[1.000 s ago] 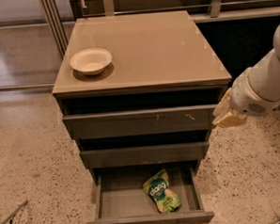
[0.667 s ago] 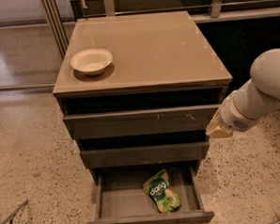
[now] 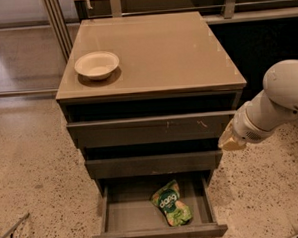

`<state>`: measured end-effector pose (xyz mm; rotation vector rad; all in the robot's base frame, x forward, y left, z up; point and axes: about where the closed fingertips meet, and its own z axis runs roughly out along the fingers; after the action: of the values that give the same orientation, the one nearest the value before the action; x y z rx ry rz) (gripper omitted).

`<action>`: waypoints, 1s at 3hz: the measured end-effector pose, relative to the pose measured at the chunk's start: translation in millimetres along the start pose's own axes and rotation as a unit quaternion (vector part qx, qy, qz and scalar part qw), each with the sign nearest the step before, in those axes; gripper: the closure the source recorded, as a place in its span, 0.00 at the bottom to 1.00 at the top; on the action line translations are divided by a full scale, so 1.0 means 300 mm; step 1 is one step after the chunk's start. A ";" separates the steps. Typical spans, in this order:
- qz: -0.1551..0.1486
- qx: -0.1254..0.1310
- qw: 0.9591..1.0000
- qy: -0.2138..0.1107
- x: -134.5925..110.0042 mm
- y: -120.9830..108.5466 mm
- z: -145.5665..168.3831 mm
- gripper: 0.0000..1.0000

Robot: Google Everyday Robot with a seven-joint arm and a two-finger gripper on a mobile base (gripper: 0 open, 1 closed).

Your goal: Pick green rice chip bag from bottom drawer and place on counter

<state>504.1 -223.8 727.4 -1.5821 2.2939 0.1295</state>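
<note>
The green rice chip bag (image 3: 171,203) lies flat in the open bottom drawer (image 3: 119,217), right of the middle, its dark round logo facing up. The counter (image 3: 160,50) is the tan glossy top of the cabinet. My gripper (image 3: 230,141) hangs on the white arm at the cabinet's right front corner, level with the middle drawer. It is above and to the right of the bag, apart from it, and holds nothing that I can see.
A cream bowl (image 3: 97,64) stands on the counter's left front part. The two upper drawers (image 3: 149,128) are pushed in. Speckled floor surrounds the cabinet. A railing and a dark wall run behind it.
My arm has swung down and to the left, bringing the gripper from beside the top drawer to beside the middle drawer. The bag and the bowl have not moved.
</note>
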 end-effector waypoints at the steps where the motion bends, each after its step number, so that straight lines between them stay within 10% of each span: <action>1: 0.023 -0.033 0.999 -0.011 0.097 0.051 0.205 1.00; 3: 0.114 -0.084 0.988 -0.066 0.254 0.180 0.799 1.00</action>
<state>486.1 -206.7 471.5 -1.3339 2.4032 0.4811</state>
